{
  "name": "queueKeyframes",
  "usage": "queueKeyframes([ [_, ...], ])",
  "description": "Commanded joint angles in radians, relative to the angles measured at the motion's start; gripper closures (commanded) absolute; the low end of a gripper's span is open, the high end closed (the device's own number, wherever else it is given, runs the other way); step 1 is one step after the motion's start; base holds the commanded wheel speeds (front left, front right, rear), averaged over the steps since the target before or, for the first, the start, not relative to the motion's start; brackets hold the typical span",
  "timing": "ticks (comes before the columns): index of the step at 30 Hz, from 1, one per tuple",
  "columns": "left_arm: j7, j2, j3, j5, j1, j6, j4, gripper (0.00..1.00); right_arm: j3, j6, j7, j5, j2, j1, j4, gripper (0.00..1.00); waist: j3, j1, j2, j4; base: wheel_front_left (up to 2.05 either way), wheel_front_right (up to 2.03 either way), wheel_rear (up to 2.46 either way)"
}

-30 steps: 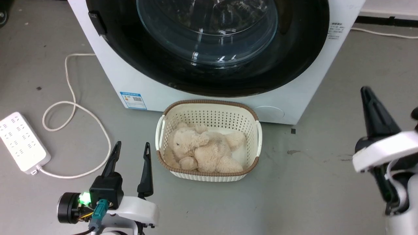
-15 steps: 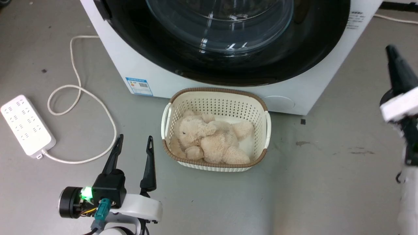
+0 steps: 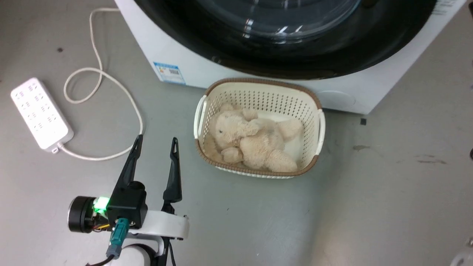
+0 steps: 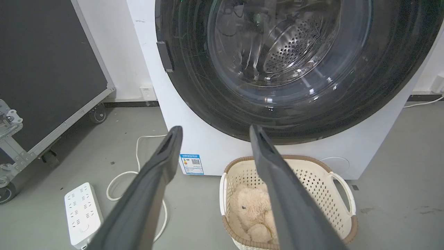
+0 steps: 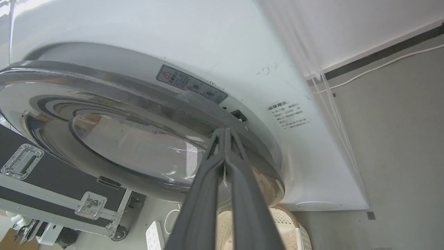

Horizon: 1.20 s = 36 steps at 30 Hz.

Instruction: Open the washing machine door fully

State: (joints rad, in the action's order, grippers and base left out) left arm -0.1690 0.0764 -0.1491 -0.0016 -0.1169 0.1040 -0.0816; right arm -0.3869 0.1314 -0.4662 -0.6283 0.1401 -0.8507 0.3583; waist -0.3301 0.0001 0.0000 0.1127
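You'll find the washing machine door [image 3: 332,61] along the top of the head view. It is a round black disc standing ajar from the washing machine [image 3: 173,44], its glass bulge facing out over the basket [image 3: 258,80]. Your left gripper [image 3: 156,139], lower left, is spread wide and empty. Your right gripper [image 5: 224,131] is pressed together on nothing, with its tips at the door's rim.

No wording could be read, but a blue sticker [image 4: 191,164] with a QR code, a warning-triangle label [image 5: 190,84] and a small printed block [image 5: 289,114] were seen on the washing machine [image 5: 138,31].
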Motion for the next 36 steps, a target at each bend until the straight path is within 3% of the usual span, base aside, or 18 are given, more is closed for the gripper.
queueKeyframes([
  [1, -0.011, 0.005, -0.008, 0.006, -0.022, 0.011, -0.010, 0.00, -0.030, 0.000, -0.036, -0.021, 0.011, -0.068, 0.039, 1.00, -0.024, -0.0001, 0.0000, 0.015, 0.00, 0.00, 0.00],
  [7, -0.027, 0.011, -0.031, 0.005, -0.044, 0.027, -0.019, 0.00, -0.130, 0.000, -0.201, -0.010, 0.032, -0.245, 0.189, 1.00, -0.072, -0.0001, 0.0000, 0.042, 0.00, 0.00, 0.00],
  [13, -0.040, 0.012, -0.051, 0.003, -0.058, 0.040, -0.025, 0.00, -0.211, 0.000, -0.305, 0.011, 0.042, -0.361, 0.252, 1.00, -0.104, -0.0001, 0.0000, 0.058, 0.00, 0.00, 0.00],
  [24, -0.061, 0.014, -0.081, 0.000, -0.084, 0.063, -0.027, 0.00, -0.333, -0.001, -0.472, 0.037, 0.018, -0.473, 0.278, 1.00, -0.137, -0.0001, 0.0000, 0.072, 0.00, 0.00, 0.00],
  [36, -0.086, 0.016, -0.109, -0.011, -0.090, 0.089, -0.019, 0.00, -0.464, -0.001, -0.742, 0.046, -0.042, -0.423, 0.218, 1.00, -0.096, -0.0001, 0.0000, 0.077, 0.00, 0.00, 0.00],
])
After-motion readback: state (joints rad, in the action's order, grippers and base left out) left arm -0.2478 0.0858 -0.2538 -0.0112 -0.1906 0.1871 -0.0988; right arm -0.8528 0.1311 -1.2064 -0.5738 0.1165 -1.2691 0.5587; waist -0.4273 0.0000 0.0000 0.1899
